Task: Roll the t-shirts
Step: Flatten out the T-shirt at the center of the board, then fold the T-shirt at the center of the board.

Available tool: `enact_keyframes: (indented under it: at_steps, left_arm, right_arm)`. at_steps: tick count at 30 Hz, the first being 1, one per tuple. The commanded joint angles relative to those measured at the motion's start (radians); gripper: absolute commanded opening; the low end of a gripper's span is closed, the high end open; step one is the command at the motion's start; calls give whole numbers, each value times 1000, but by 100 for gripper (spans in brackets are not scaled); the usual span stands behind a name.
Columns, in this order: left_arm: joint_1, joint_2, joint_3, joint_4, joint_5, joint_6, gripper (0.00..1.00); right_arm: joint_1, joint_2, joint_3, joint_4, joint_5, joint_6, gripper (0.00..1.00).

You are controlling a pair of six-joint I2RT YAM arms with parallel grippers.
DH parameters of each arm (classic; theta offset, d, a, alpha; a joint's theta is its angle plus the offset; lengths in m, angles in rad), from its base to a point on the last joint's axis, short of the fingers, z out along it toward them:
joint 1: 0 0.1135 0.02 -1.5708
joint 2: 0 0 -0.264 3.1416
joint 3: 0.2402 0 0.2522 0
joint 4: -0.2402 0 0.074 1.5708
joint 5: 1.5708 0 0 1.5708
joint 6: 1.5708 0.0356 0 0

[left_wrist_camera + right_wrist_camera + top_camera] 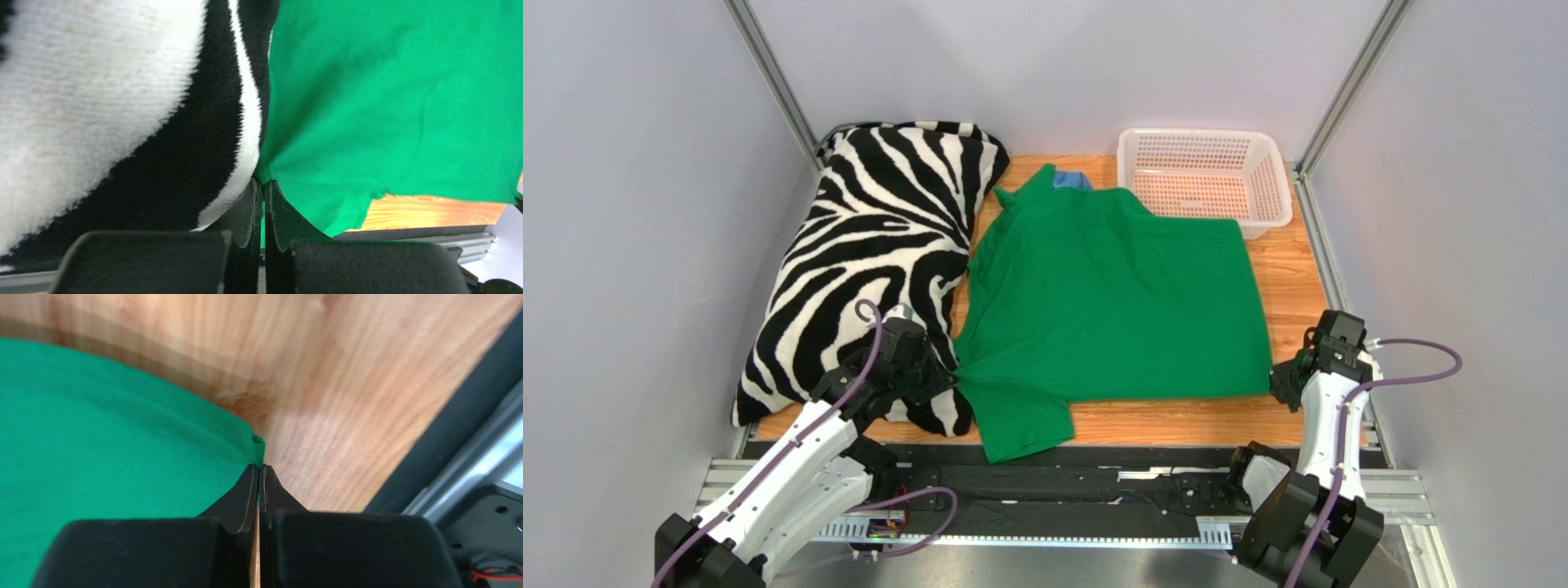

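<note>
The green t-shirt (1112, 294) is shown spread flat on the bench (1290, 282). Its 8 o'clock edge is pinched in the closed left pincer (263, 184) and its 4 o'clock hem corner in the closed right pincer (259, 471), presumably so that rolling can be started. The left pincer is crowded by the zebra pillow (879, 245) at 9 o'clock; a white basket (1204, 178) is seen at 1 o'clock.

plain bright green all over the t-shirt (1112, 294), no print, no stripes. bold black-and-white zebra stripes on the pillow (873, 233). white lattice for the basket (1204, 184). warm orange-brown wood grain on the table (1290, 288). tiny bit of blue cloth (1071, 181) up by the green sleeve. white arms (787, 472), purple cables (1418, 346).
</note>
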Motion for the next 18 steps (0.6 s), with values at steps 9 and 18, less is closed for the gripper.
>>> enact_keyframes:
  at_steps: [9, 18]
  left_arm:
    - [-214, -31, 42, -142, -200, -168, 0]
    - [-352, -74, 72, -302, -407, -304, 0]
  right_arm:
    - [-84, -50, 62, -88, 60, 45, 0]
    - [-85, -20, 88, -77, 85, 39, 0]
